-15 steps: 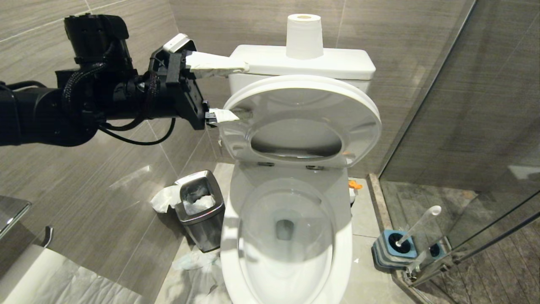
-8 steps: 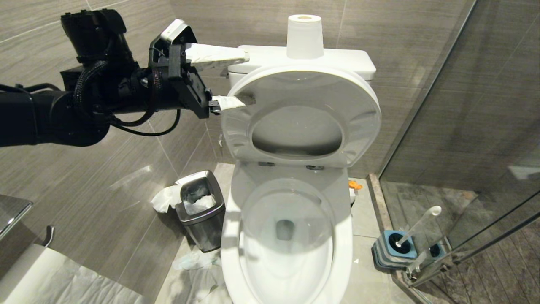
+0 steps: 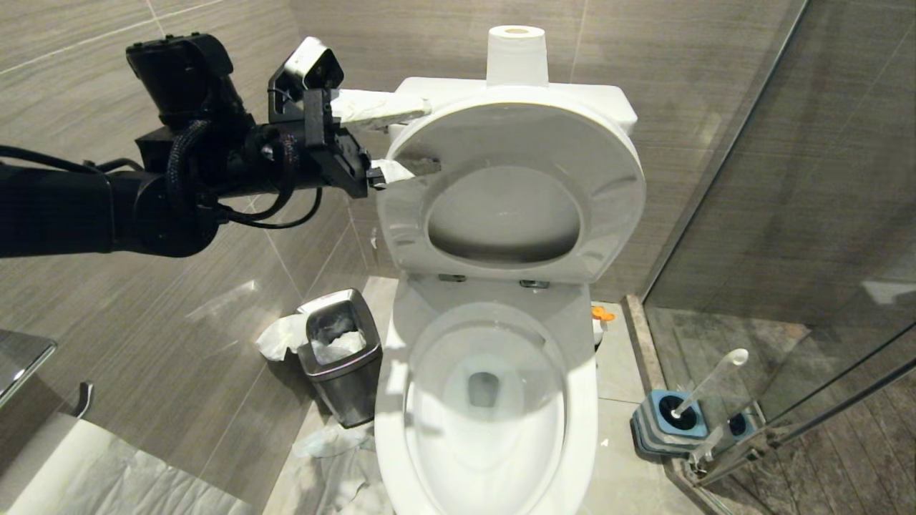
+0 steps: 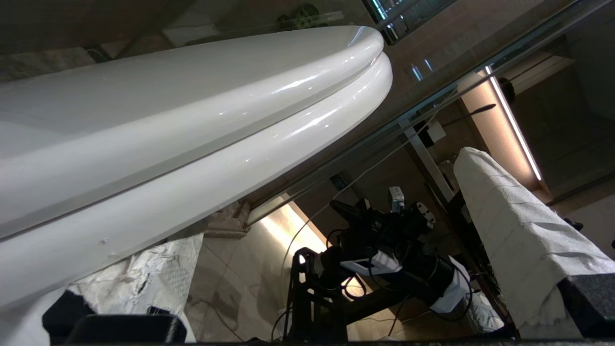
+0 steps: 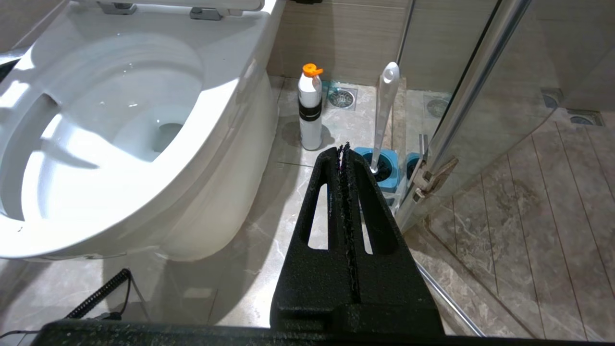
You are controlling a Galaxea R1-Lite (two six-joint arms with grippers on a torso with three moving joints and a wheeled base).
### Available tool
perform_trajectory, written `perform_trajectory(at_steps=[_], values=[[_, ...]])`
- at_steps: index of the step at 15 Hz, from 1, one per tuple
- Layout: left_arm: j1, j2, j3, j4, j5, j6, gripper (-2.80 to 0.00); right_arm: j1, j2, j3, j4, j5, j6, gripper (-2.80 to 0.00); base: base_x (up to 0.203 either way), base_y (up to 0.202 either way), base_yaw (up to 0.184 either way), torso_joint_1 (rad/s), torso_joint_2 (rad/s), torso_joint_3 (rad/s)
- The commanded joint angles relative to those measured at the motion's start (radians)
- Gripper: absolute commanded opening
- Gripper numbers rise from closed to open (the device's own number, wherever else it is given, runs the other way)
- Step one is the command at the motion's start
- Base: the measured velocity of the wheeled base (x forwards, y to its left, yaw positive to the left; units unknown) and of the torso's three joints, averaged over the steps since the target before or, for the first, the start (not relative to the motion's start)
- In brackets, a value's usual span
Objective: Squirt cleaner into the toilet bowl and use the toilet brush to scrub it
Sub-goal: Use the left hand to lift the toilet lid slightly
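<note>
The toilet bowl (image 3: 486,400) is occupying the centre of the head view, its white oval basin lying open with clear water showing at the drain. The seat and lid (image 3: 515,179) are standing raised together, leaning back toward the tank (image 3: 594,100), on which a roll of toilet paper (image 3: 517,54) is sitting. The left arm is reaching in level from the left, and the left gripper (image 3: 401,139) is standing spread wide at the upper left edge of the raised seat and lid, its paper-wrapped fingers (image 3: 379,107) straddling that rim, one behind it and one in front. The left wrist view is showing the two stacked white rims passing between the wrapped fingers. A steel waste bin (image 3: 340,354) stuffed with tissue is sitting on the floor just left of the bowl, with crumpled paper lying around it. The toilet brush (image 3: 708,379) is resting in its blue-topped holder (image 3: 669,425) on the floor right of the bowl, beside the glass shower door, handle leaning. The right gripper (image 5: 343,158) is hanging low to the right of the bowl, fingers pressed together and gripping nothing. A white bottle (image 5: 310,108) with an orange cap is standing on the floor behind the bowl's right side.
</note>
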Motion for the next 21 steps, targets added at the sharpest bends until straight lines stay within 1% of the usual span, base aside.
perform_trajectory(at_steps=[1, 3, 6, 8, 9, 12, 15, 16, 18, 19, 20, 21], values=[[0.000, 0.024, -0.021, -0.003, -0.005, -0.005, 0.00, 0.000, -0.001, 0.000, 0.000, 0.000, 0.000, -2.80, 0.000, 0.000, 0.000, 0.000, 0.00, 0.000], [-0.001, 0.036, -0.054, -0.014, -0.005, -0.005, 0.00, 0.000, 0.000, 0.000, 0.000, 0.000, 0.000, -2.80, 0.000, 0.000, 0.000, 0.000, 0.00, 0.000], [-0.015, 0.068, -0.073, -0.076, -0.005, -0.001, 0.00, 0.000, 0.000, 0.000, 0.000, 0.000, 0.000, -2.80, 0.000, 0.000, 0.000, 0.000, 0.00, 0.000], [-0.017, 0.088, -0.100, -0.093, -0.007, 0.006, 0.00, 0.000, 0.000, 0.000, 0.000, 0.000, 0.000, -2.80, 0.000, 0.000, 0.000, 0.000, 0.00, 0.000], [-0.017, 0.096, -0.115, -0.093, -0.007, 0.025, 0.00, 0.000, 0.000, 0.000, 0.000, 0.000, 0.000, -2.80, 0.000, 0.000, 0.000, 0.000, 0.00, 0.000], [-0.013, 0.131, -0.157, -0.093, -0.007, 0.127, 0.00, 0.000, 0.000, 0.000, 0.000, 0.000, 0.000, -2.80, 0.000, 0.000, 0.000, 0.000, 0.00, 0.000], [-0.004, 0.168, -0.220, -0.093, -0.004, 0.189, 0.00, 0.000, -0.001, 0.000, 0.000, 0.000, 0.000, -2.80, 0.000, 0.000, 0.000, 0.000, 0.00, 0.000], [-0.002, 0.180, -0.233, -0.093, -0.004, 0.226, 0.00, 0.000, -0.001, 0.000, 0.000, 0.000, 0.000, -2.80, 0.000, 0.000, 0.000, 0.000, 0.00, 0.000], [0.013, 0.200, -0.237, -0.092, -0.002, 0.320, 0.00, 0.000, 0.000, 0.000, 0.000, 0.000, 0.000, -2.80, 0.000, 0.000, 0.000, 0.000, 0.00, 0.000], [0.015, 0.211, -0.237, -0.090, 0.010, 0.362, 0.00, 0.000, 0.000, 0.000, 0.000, 0.000, 0.000, -2.80, 0.000, 0.000, 0.000, 0.000, 0.00, 0.000], [0.016, 0.217, -0.239, -0.090, 0.049, 0.378, 0.00, 0.000, 0.000, 0.000, 0.000, 0.000, 0.000, -2.80, 0.000, 0.000, 0.000, 0.000, 0.00, 0.000], [0.015, 0.222, -0.247, -0.085, 0.108, 0.380, 0.00, 0.000, -0.002, 0.000, 0.000, 0.000, 0.000, -2.80, 0.000, 0.000, 0.000, 0.000, 0.00, 0.000]])
